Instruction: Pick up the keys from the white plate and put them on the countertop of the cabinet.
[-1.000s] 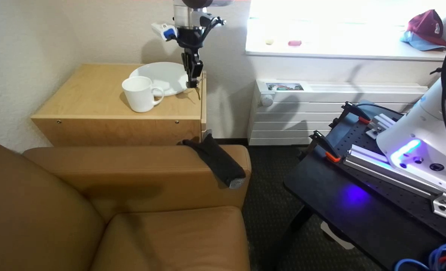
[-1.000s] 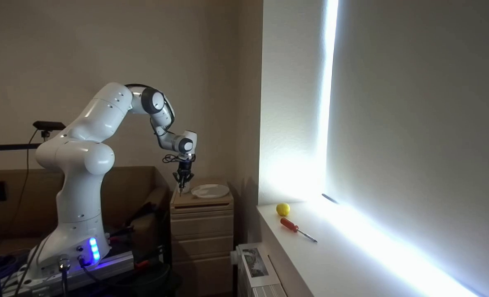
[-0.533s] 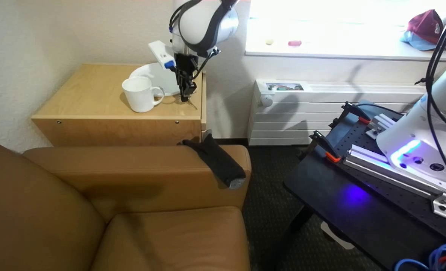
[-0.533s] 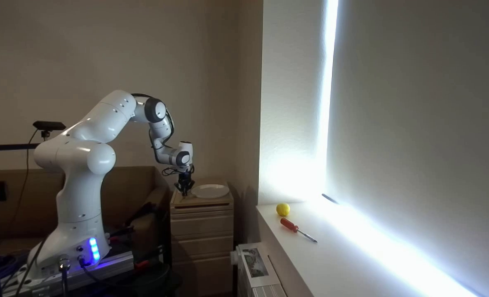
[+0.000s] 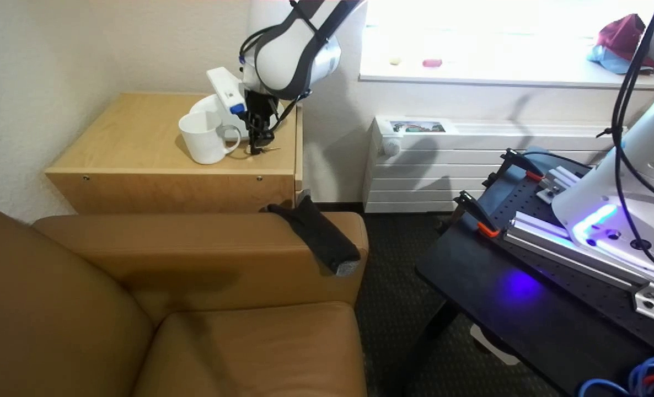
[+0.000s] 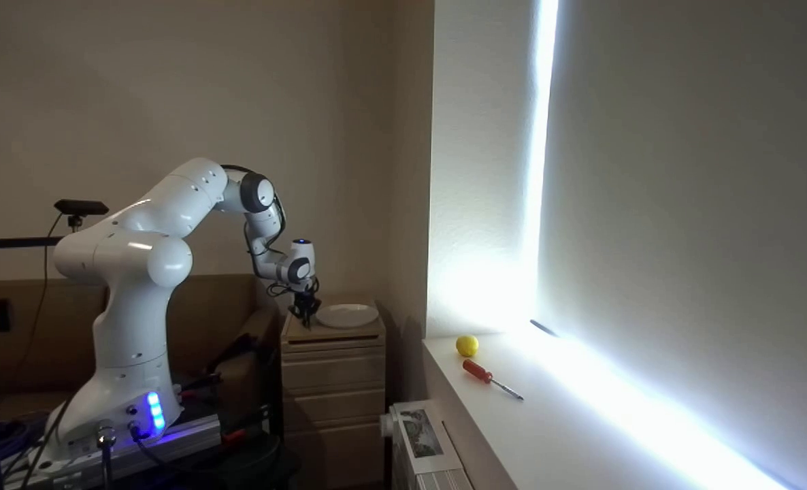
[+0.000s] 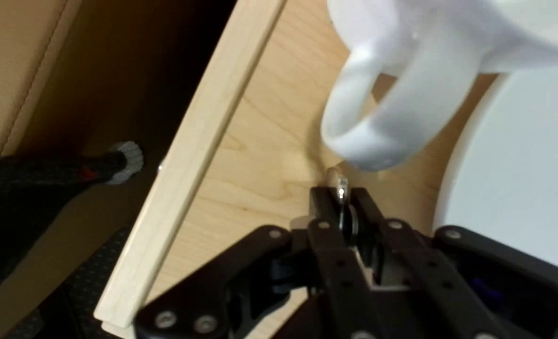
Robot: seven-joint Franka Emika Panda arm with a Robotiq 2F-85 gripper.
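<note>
My gripper [image 7: 341,193] is shut on the keys [image 7: 342,186]; their shiny metal shows between the fingertips in the wrist view. A thin piece of the keys [image 5: 271,149] sticks out beside the gripper [image 5: 255,150] in an exterior view. The fingers point down, low over the tan countertop [image 5: 145,127] of the cabinet [image 5: 172,193]. Whether the keys touch the wood I cannot tell. The white plate [image 7: 519,165] lies on the countertop just right of the fingers in the wrist view. The plate [image 6: 347,314] also shows beside the gripper [image 6: 306,322] in an exterior view.
A white mug [image 5: 200,140] stands close by, its handle [image 7: 378,136] just ahead of the fingertips. The couch [image 5: 205,237] with a dark sock [image 5: 321,237] adjoins the cabinet. The heater [image 5: 470,160] stands by the wall. The countertop's raised edge [image 7: 189,165] shows.
My gripper has come down with the keys, from beside the plate's edge to low over the countertop. It has moved toward the mug and the couch side.
</note>
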